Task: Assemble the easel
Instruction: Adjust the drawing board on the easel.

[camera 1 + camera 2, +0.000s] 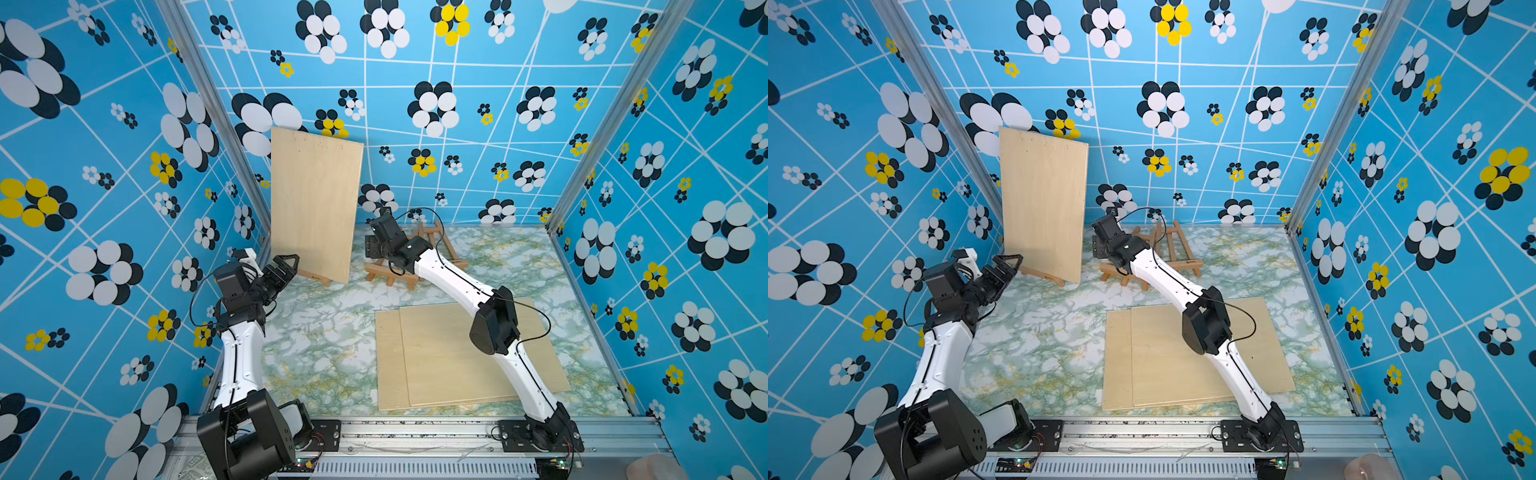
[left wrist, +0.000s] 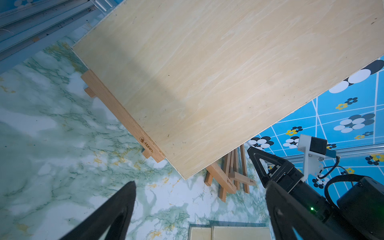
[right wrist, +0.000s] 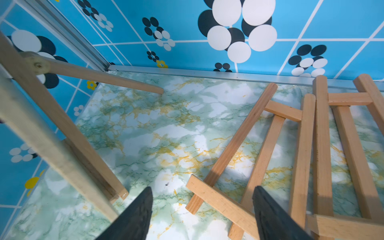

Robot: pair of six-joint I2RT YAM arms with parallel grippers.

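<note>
One wooden easel (image 1: 314, 277) stands at the back left with a plywood board (image 1: 316, 203) upright on its ledge (image 2: 122, 116). In the right wrist view its legs (image 3: 62, 124) show from behind. Two folded easels (image 1: 432, 253) (image 1: 1171, 253) lie flat and overlapping at the back centre. My left gripper (image 1: 289, 262) (image 2: 201, 185) is open and empty, just in front of the board's lower left corner. My right gripper (image 1: 372, 247) (image 3: 203, 189) hovers open over the lower end of the nearer flat easel (image 3: 259, 149), holding nothing.
Two plywood boards (image 1: 449, 357) (image 1: 1183, 357) lie stacked flat at the front right, partly under my right arm. Blue patterned walls close in the marble tabletop (image 1: 324, 332) on three sides. An aluminium rail (image 1: 415, 428) runs along the front edge.
</note>
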